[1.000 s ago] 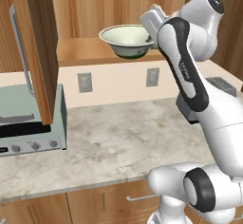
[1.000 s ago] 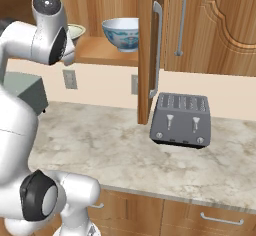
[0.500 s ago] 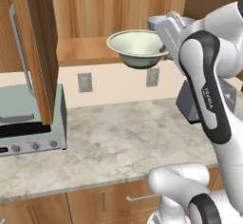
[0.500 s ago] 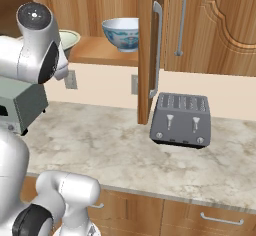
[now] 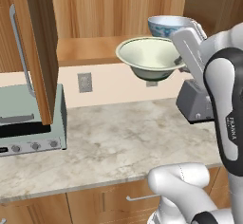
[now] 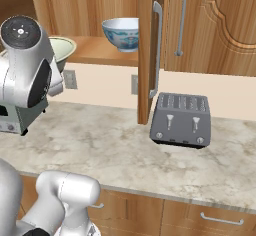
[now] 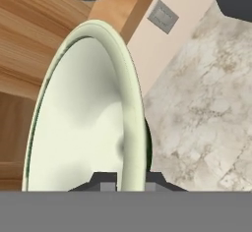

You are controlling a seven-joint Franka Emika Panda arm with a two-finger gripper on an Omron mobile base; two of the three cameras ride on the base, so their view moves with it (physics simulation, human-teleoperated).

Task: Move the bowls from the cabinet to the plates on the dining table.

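Cream-white bowl hangs off the shelf, its rim clamped between the jaws.

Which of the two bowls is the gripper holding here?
The cream-white bowl with the green band, held by its rim clear of the shelf, out over the counter. The blue-patterned bowl sits untouched in the cabinet.
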